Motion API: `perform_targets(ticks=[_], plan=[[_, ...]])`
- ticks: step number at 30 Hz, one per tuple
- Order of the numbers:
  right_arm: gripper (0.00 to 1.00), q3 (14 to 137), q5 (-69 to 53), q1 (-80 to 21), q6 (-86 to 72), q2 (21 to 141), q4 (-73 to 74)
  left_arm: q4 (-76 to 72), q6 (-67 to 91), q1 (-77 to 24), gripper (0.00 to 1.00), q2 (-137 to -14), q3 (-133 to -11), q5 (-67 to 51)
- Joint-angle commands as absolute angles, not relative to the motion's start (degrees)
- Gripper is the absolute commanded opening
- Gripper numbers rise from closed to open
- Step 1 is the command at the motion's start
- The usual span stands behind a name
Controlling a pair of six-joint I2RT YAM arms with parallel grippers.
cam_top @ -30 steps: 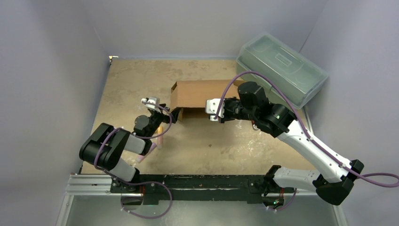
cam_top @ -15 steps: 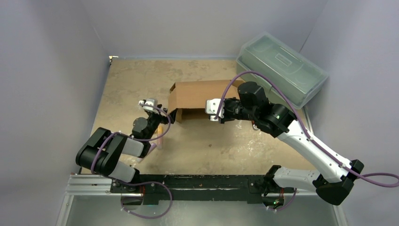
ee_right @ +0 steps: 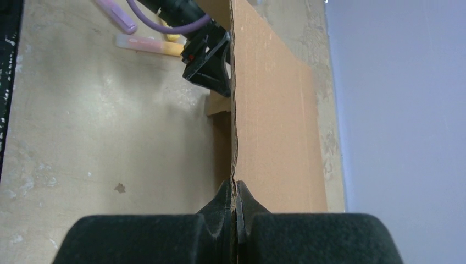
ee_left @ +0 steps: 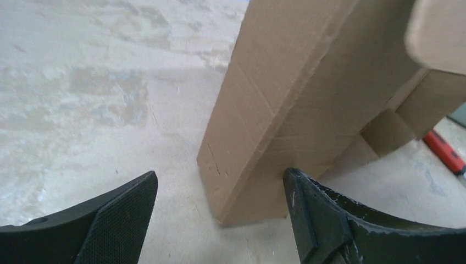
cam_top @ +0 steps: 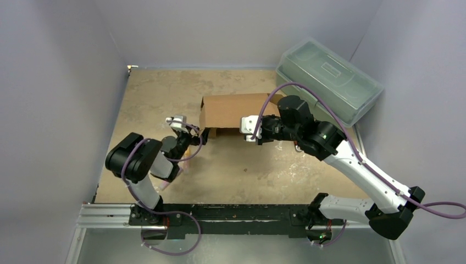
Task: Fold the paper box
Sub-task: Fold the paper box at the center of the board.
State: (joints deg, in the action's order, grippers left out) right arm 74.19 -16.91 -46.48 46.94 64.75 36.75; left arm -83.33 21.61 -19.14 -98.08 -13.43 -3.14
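**Paper Box Pinched on the Right, Straddled on the Left**

Around mid-bench, a little toward the far side: the paper box [cam_top: 236, 110], plain brown cardboard, resting on the mottled tan bench [cam_top: 242, 176]. Partly folded into a shallow shell, with a broad panel on top, an upright wall at the left end, and an opening along the near side. Inside that opening, seen from the left wrist, only small folded flaps [ee_left: 384, 132] of the same cardboard can be made out.

Clamped on the near edge of the top panel, toward its right end: the right pincer [ee_right: 235, 192], fingers pressed together on the thin cardboard edge. Spread wide at the near-left corner: the left pincer [ee_left: 220, 184], one finger on either side of that corner. Cannot tell whether either finger touches the cardboard.

At the far right corner of the bench, just beyond the box's right end: a translucent grey-green plastic toolbox [cam_top: 328, 80], lid shut. Contents impossible to make out through the plastic.

Loose on the bench beside the left arm: a pink and yellow pen [ee_right: 148, 47]. Near the box's near-right side, under the right arm: a red object [ee_left: 442, 151], too little of it showing to name.
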Motion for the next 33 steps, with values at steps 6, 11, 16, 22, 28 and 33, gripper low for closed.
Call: perform_targets(ticks=[6, 11, 16, 22, 28, 33], plan=[[0.00, 76.1, -23.6, -46.6, 44.9, 64.7, 37.3, -101.9, 22.7, -18.7, 0.76, -104.7, -14.6, -5.0], [0.00, 76.4, -24.9, -46.6, 44.4, 65.4, 37.5, -101.9, 22.5, -19.1, 0.71, -104.5, -15.2, -2.4], [0.00, 77.1, -25.6, -46.2, 43.5, 66.0, 37.5, -101.9, 19.4, -21.3, 0.73, -104.3, -16.2, -0.3], [0.00, 78.5, -24.2, -45.5, 42.2, 66.7, 37.3, -101.9, 13.7, -22.1, 0.76, -100.6, -13.9, 1.7], [0.00, 78.8, -24.4, -45.0, 41.2, 66.9, 38.0, -101.9, 11.3, -22.1, 0.78, -97.0, -11.5, 2.8], [0.00, 77.8, -24.7, -44.8, 41.0, 65.9, 37.8, -101.9, 15.9, -22.1, 0.78, -95.3, -10.4, 0.6]])
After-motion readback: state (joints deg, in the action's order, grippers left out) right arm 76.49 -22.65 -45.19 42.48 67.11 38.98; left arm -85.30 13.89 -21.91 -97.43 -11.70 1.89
